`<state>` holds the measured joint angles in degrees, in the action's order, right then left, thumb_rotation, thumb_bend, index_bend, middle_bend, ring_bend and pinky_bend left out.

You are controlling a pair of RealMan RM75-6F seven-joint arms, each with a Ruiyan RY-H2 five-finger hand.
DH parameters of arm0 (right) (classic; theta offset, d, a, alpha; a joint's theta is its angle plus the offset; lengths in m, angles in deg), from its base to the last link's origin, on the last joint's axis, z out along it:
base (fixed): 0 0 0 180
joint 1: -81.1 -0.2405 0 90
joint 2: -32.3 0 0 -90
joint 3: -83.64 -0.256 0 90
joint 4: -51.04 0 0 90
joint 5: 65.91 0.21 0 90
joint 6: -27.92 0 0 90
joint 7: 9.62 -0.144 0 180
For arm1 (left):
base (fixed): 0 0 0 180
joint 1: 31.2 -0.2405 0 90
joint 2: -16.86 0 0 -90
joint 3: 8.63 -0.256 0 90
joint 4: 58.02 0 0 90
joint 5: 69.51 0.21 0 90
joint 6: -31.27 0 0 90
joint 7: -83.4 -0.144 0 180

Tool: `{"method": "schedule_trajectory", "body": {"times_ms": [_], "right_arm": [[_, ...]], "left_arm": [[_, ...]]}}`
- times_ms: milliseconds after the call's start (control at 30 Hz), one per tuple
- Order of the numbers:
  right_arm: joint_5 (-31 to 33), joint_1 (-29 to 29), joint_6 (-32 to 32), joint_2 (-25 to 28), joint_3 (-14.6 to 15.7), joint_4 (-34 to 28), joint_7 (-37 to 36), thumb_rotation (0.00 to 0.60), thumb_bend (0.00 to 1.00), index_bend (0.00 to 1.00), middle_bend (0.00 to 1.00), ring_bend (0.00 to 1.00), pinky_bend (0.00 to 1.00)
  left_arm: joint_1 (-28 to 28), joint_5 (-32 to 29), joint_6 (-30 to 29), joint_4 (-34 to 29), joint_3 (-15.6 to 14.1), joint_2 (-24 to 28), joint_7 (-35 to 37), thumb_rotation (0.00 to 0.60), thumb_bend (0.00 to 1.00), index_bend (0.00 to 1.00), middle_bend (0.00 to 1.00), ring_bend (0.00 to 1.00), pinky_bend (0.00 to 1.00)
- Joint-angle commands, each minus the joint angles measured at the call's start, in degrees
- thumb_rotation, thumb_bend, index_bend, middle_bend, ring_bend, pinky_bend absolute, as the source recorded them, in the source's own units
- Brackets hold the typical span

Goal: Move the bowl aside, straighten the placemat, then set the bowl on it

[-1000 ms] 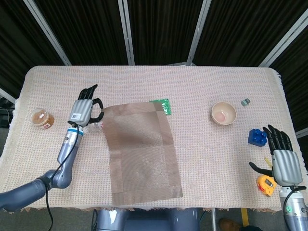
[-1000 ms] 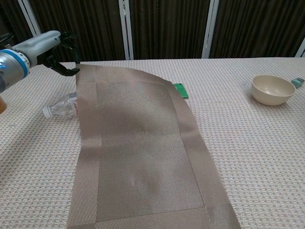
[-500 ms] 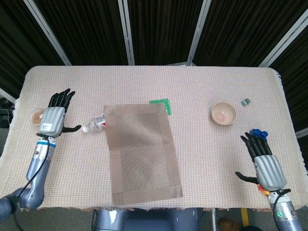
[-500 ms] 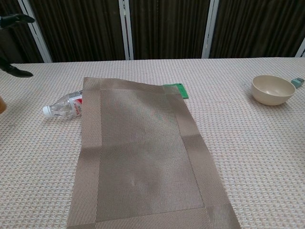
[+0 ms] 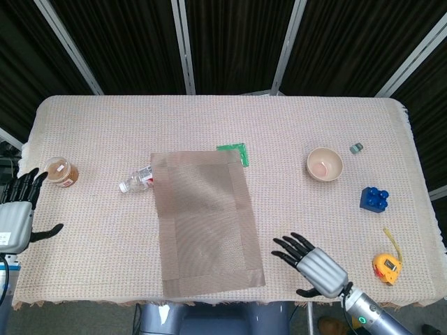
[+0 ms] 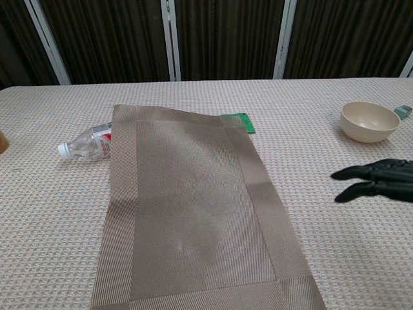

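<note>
Lying flat but slightly askew, the brown woven placemat (image 5: 208,220) fills the table's (image 5: 293,118) middle, overlapping a green packet (image 5: 234,152) and an empty plastic bottle (image 5: 136,181). Well to its right sits the beige bowl (image 5: 325,164), set aside. Both robot hands, right (image 5: 314,265) and left (image 5: 15,220), hover spread and empty. No label is legible.

We saw the placemat (image 5: 207,218) lying flat mid-table, the bowl (image 5: 325,165) well to its right, our right hand (image 5: 314,268) spread near the mat's near-right corner, our left hand (image 5: 17,220) spread at the left edge.
</note>
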<state>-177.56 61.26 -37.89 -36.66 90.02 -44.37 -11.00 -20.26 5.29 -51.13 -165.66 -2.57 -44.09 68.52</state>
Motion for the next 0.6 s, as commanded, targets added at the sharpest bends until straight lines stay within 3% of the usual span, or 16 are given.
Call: {"method": "schedule_trajectory", "body": {"times_ms": [33,600], "right_arm": [[-1.2,-1.4,2.0,-2.6,0.9,0.4,1.3,0.600,0.00,0.15,0.00,0.00,0.00],[1.0,-5.2,8.3,-14.8,-0.5,8.9,9.1,0.600,0.00,0.19,0.00,0.00,0.00]], "left_arm": [[-0.4,0.4,-0.4,-0.1,-0.2,0.4,0.5,0.600,0.04,0.00,0.00,0.00,0.00],[-0.3,-0.4,1.0,2.0,0.2,1.0,3.4,0.600,0.05,0.00,0.00,0.00,0.00]]}}
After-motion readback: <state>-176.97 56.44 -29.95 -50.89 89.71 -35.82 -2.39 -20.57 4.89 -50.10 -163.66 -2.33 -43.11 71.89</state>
